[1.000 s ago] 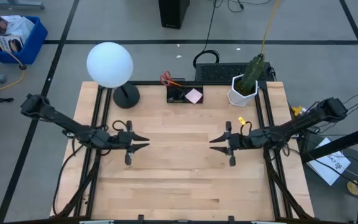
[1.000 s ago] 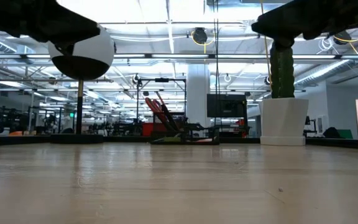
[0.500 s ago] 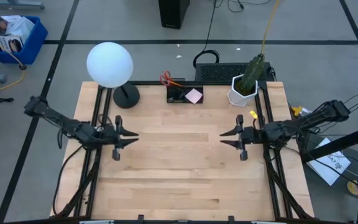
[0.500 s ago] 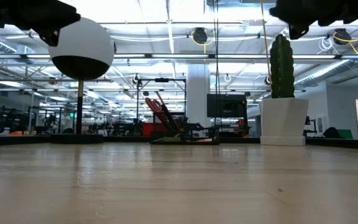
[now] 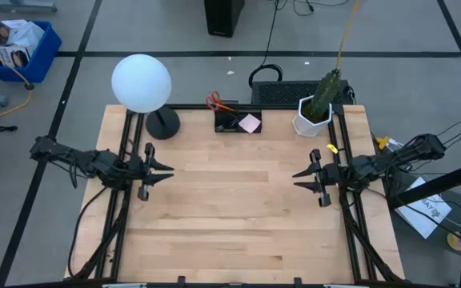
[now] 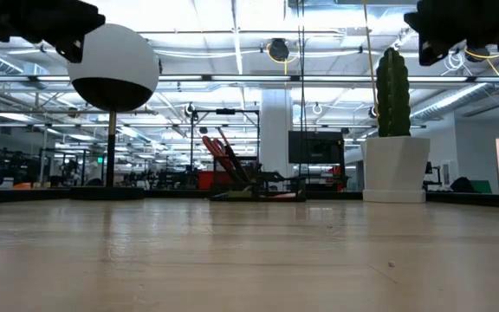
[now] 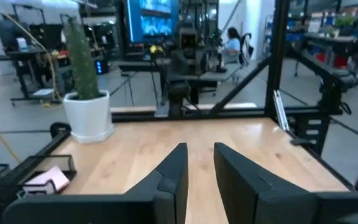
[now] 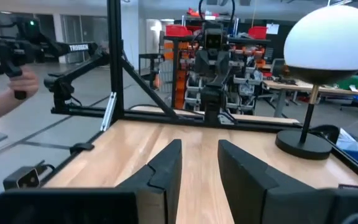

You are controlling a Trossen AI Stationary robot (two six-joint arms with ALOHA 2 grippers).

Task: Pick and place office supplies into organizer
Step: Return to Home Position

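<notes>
Both claws hang parted and empty, the left gripper (image 5: pixel 169 173) at nine o'clock and the right gripper (image 5: pixel 295 179) at three, while the organizer (image 5: pixel 229 125) at twelve holds the scissors (image 5: pixel 214 101) and pink pad (image 5: pixel 250 123), light stiff things probably best pinched across their middles.

fig.: my wooden desk (image 5: pixel 230 228). back edge, my left: white globe lamp (image 5: pixel 141 82) on its round black base (image 5: pixel 162 124). back edge, my right: cactus (image 5: pixel 325 90) in white pot (image 5: pixel 310 125).

Supplies (image 5: pixel 249 123) inside the organizer (image 5: pixel 222 127) include scissors and a pink pad.
</notes>
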